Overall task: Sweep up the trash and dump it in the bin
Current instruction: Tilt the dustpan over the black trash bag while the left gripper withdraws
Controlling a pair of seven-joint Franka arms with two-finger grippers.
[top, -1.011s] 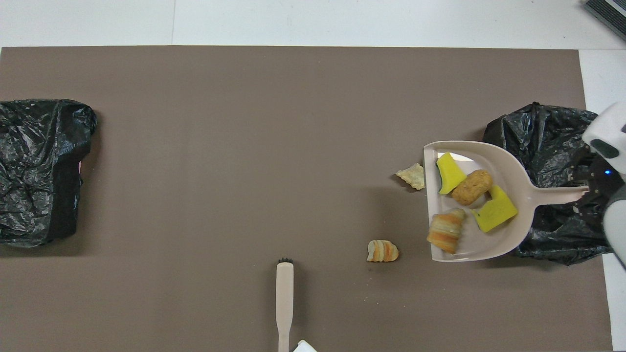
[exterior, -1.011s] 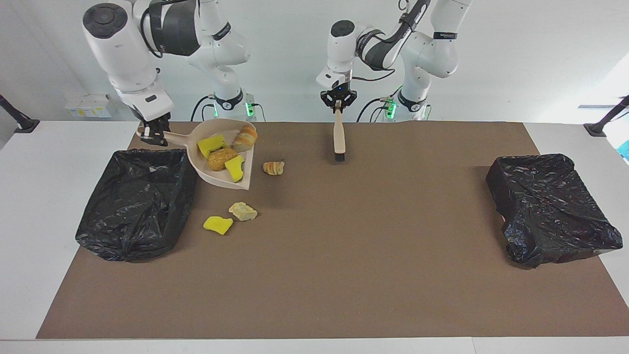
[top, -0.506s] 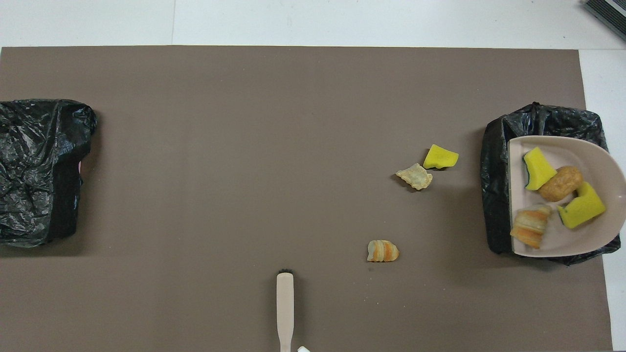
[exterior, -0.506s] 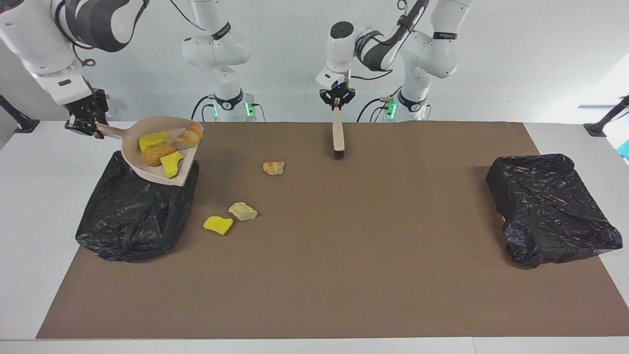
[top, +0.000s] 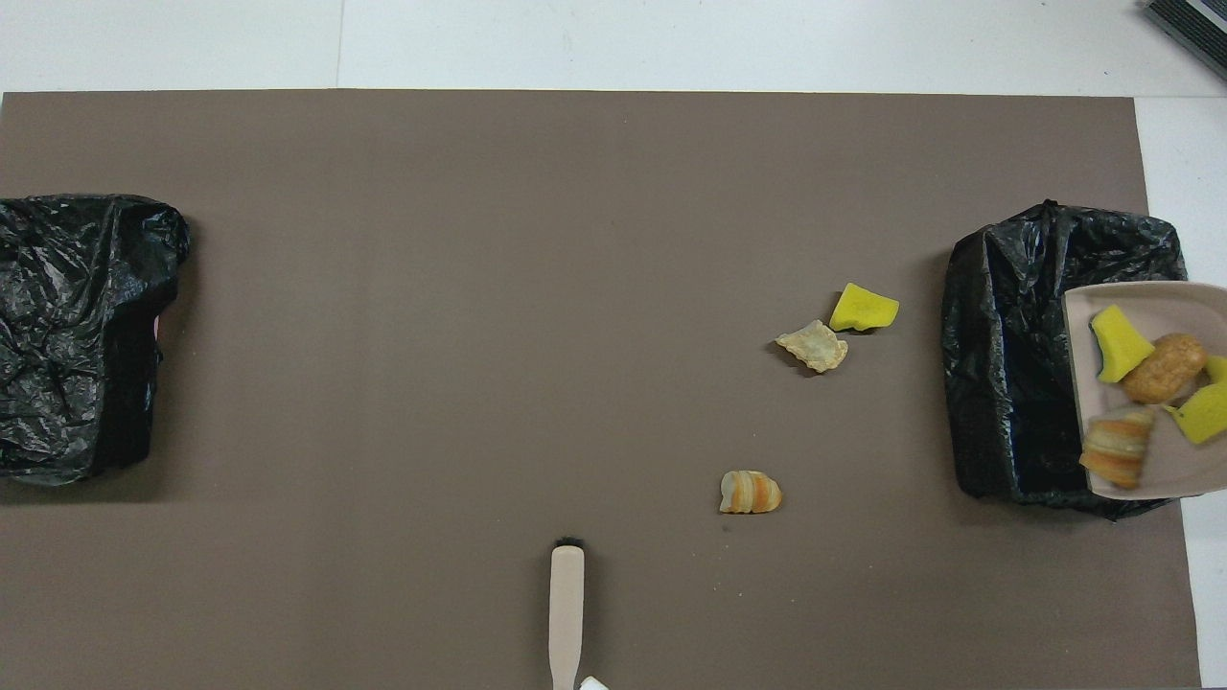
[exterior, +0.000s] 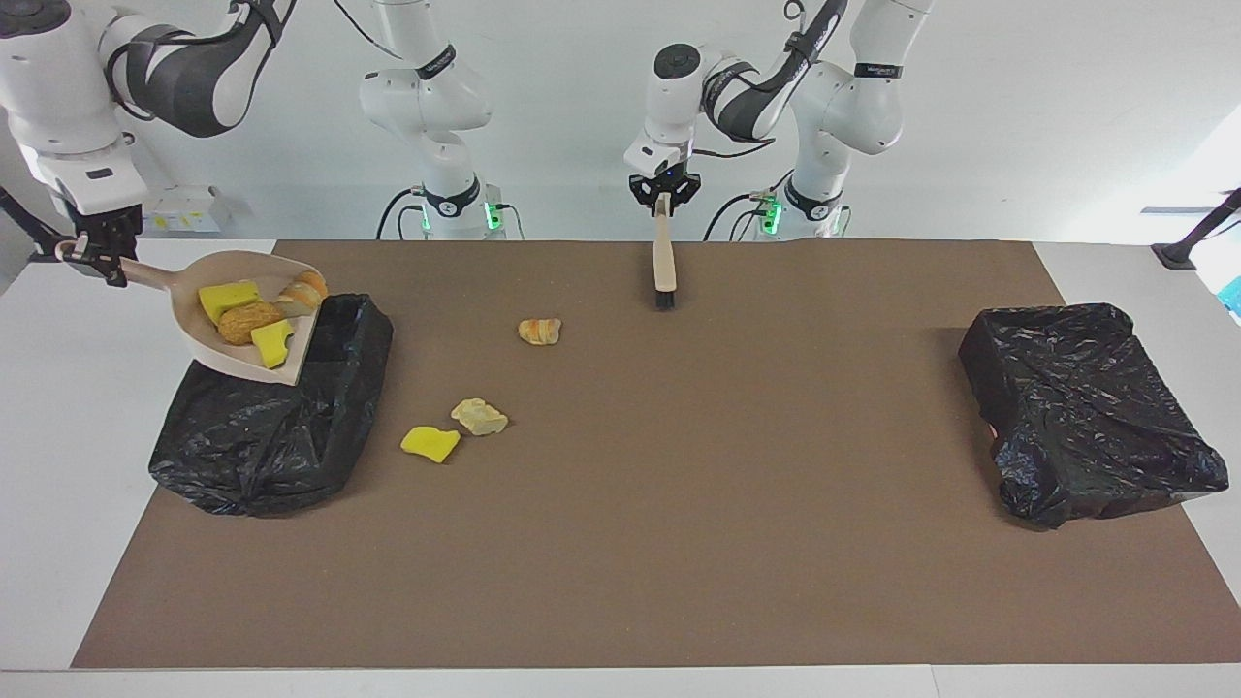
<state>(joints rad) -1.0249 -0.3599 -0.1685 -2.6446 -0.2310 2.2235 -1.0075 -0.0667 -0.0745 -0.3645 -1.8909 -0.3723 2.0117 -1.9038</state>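
My right pincer (exterior: 94, 260) is clamped on the dustpan (exterior: 242, 325) handle, holding it tilted over the black bin (exterior: 262, 417) at the right arm's end of the table (exterior: 679, 533). Four bits of trash (exterior: 247, 315) sit in the pan, three more lie loose on the table beside the bin. My left pincer (exterior: 664, 201) grips the brush (exterior: 663, 267), held nearly level near the robots. Another black bin (exterior: 1086, 407) sits at the left arm's end

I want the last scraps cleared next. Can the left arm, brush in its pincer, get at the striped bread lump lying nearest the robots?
Probably yes. The left pincer holds the brush nearly level over bare mat, and nothing lies between it and the striped bread lump.
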